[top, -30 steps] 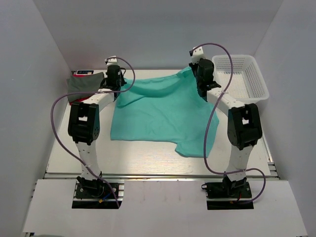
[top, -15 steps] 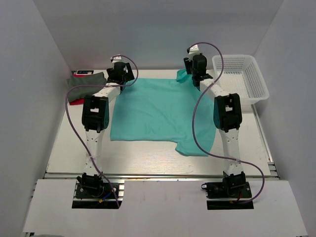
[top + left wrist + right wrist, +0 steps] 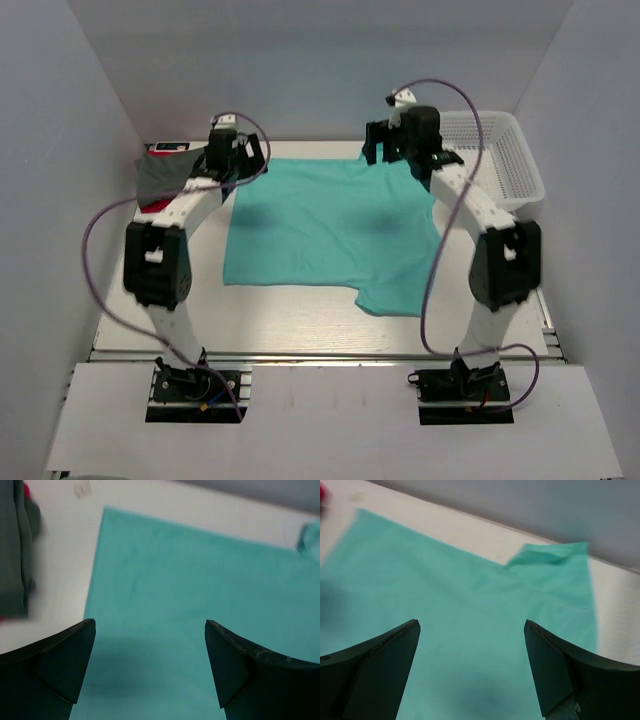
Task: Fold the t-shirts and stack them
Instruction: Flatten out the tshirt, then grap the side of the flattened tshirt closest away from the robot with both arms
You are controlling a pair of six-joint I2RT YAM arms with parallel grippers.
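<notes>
Left pincer (image 3: 150, 625) and right pincer (image 3: 472, 624) hang released, empty; beneath them the plain teal cloth t-shirt (image 3: 330, 225) lies flat on the white bench (image 3: 300, 335) for folding.

Left pincer (image 3: 150, 667) gapes wide above the flat teal t-shirt (image 3: 200, 595).
</notes>
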